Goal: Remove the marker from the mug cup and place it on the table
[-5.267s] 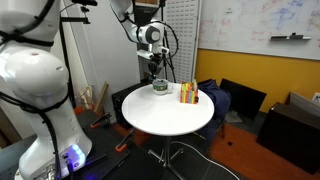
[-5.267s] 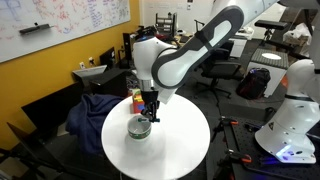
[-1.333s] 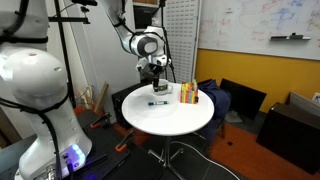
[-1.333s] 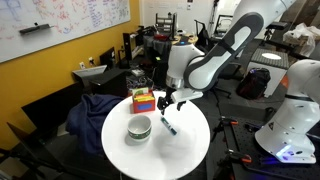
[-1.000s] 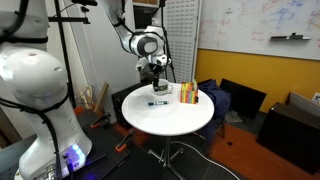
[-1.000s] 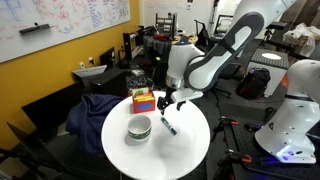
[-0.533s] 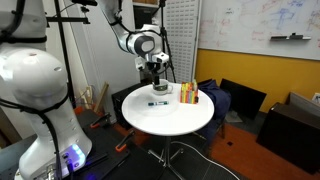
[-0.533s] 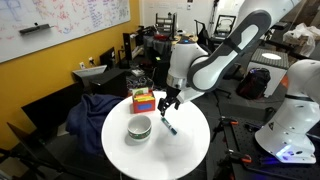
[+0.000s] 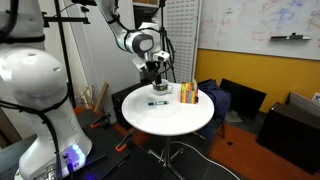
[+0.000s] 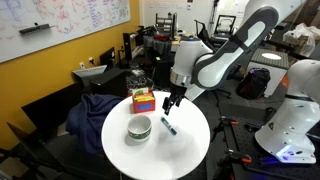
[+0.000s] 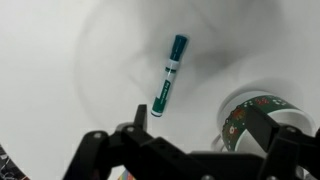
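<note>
Overhead, the arm bends down, gripper pointing straight at the marker, jaws apart and empty; the mug cup stands beside, nearer the table edge.

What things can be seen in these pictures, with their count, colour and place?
table: one, white round top, centre of both exterior views
marker: one, teal with a pale label, lying flat on the table, apart from the mug cup
mug cup: one, pale with green pattern, upright on the table
striped bundle: one, red, yellow and orange, upright near the table's edge
cloth: one, blue, on a dark seat beside the table
whiteboard: one, white, on the yellow wall
arm: one, white, reaching over the table
gripper: one, dark, open, empty, above the marker
</note>
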Available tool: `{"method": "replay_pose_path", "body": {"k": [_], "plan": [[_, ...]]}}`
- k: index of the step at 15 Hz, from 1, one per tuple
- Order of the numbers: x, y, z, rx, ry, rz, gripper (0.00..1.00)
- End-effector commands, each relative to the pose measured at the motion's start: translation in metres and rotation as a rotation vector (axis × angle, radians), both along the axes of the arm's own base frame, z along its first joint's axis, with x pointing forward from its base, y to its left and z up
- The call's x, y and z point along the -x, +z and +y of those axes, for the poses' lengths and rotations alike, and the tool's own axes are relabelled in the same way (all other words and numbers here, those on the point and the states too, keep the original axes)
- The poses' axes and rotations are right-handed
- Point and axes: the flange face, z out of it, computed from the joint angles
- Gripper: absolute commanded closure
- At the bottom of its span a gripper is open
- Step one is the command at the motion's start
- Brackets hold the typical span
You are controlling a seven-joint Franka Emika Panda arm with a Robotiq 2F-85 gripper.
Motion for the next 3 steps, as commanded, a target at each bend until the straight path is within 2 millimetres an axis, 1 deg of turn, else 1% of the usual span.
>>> {"method": "replay_pose_path", "body": {"k": [1, 3], "plan": [[0.0004, 0.0014, -0.0005, 0.001, 0.004, -0.001, 0.0], [0.0008, 0.0021, -0.0006, 0.001, 0.012, -0.002, 0.0]]}}
